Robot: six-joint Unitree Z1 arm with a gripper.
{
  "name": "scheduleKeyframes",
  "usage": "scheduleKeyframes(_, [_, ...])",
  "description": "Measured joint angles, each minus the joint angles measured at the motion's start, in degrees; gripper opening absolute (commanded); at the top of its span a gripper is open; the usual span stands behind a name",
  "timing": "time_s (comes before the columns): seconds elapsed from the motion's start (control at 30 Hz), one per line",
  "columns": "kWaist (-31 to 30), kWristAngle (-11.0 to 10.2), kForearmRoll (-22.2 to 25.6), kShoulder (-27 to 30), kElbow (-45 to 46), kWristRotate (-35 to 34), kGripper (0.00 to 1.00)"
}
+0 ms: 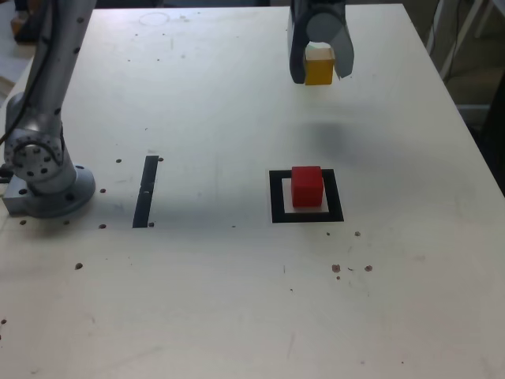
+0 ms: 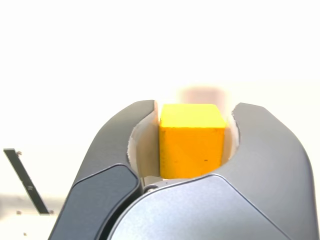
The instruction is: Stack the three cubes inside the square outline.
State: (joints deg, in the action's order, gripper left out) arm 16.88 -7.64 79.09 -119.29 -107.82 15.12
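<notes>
The gripper (image 1: 321, 69) hangs fingers-down above the far part of the table (image 1: 197, 300), right of centre in the exterior view, its two curved fingers closed around the yellow cube (image 1: 319, 66). In the wrist view the cube sits between them, pinched from both sides. The arm (image 1: 47, 95) rises from its round base (image 1: 59, 193) on the exterior view's left and runs out of the picture at the top.

The table is white and scattered with small dark marks. A thin black strip (image 1: 146, 192) lies between the base and the square outline (image 1: 278, 209). A soft shadow (image 1: 327, 138) falls below the gripper; the wrist view is so washed out that the blurred patch beyond the cube is probably only a shadow too. Past the table's right edge, pale poles (image 1: 465, 35) and a cable stand out against a dim floor.

The red cube (image 1: 307, 187) rests inside the square outline, nearer than the gripper, lower and slightly to its left in the exterior view. The yellow cube is up off the table, well apart from the red one.
</notes>
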Motion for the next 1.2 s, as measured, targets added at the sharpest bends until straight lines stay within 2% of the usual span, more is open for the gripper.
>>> scheduleKeyframes(0.07, [-3.5,-0.1,1.8,1.4,1.2,-3.6,0.15])
scheduleKeyframes(0.23, [-12.8,-0.9,2.9,5.4,4.0,-11.3,0.15])
scheduleKeyframes(0.5, [-21.3,1.1,2.6,7.7,10.0,-20.0,0.16])
scheduleKeyframes(0.73, [-23.7,1.3,1.8,7.8,10.6,-22.9,0.16])
scheduleKeyframes(1.2, [-24.0,2.5,-5.2,6.4,14.0,-23.7,0.16])
